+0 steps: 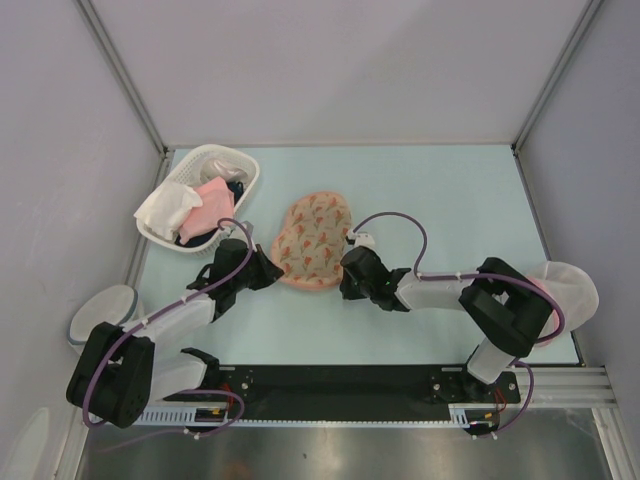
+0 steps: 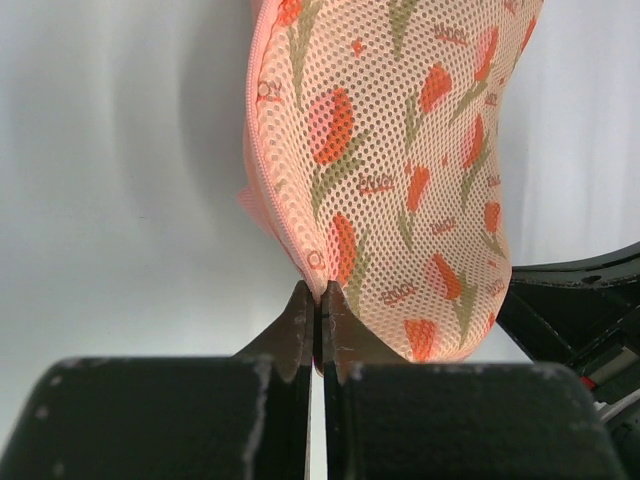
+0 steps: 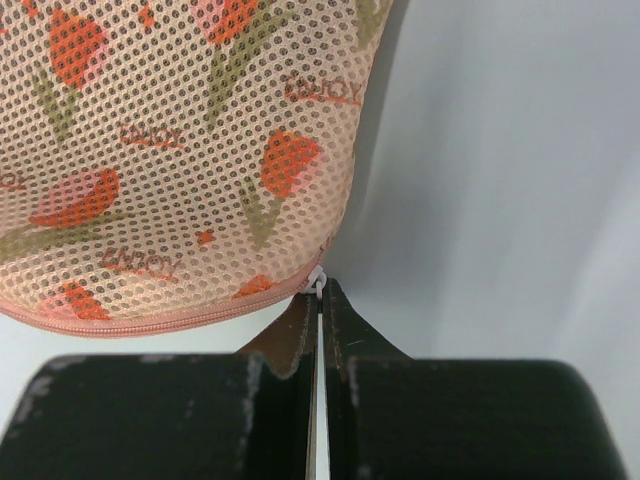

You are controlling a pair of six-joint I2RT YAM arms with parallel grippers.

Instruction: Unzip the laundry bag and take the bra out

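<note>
The flat beige-pink mesh laundry bag with orange-red floral print [image 1: 312, 238] lies on the pale blue-green tabletop [image 1: 450, 200], near its centre, between the two arms and just right of the white plastic basket [image 1: 216, 153]. The left gripper [image 1: 268, 270] meets the bag's near-left edge; in the left wrist view its jaws are pressed nearly together, pinching the bag's seam beside the zipper track [image 2: 272, 190]. The right gripper [image 1: 350, 276] meets the near-right edge; in the right wrist view its jaws are likewise closed to a thin slit, clamping the small white zipper pull [image 3: 317, 281] at the end of the zipper. The zipper appears closed. The basket holds a pink cloth [image 1: 212, 205] and a white cloth [image 1: 165, 208].
</note>
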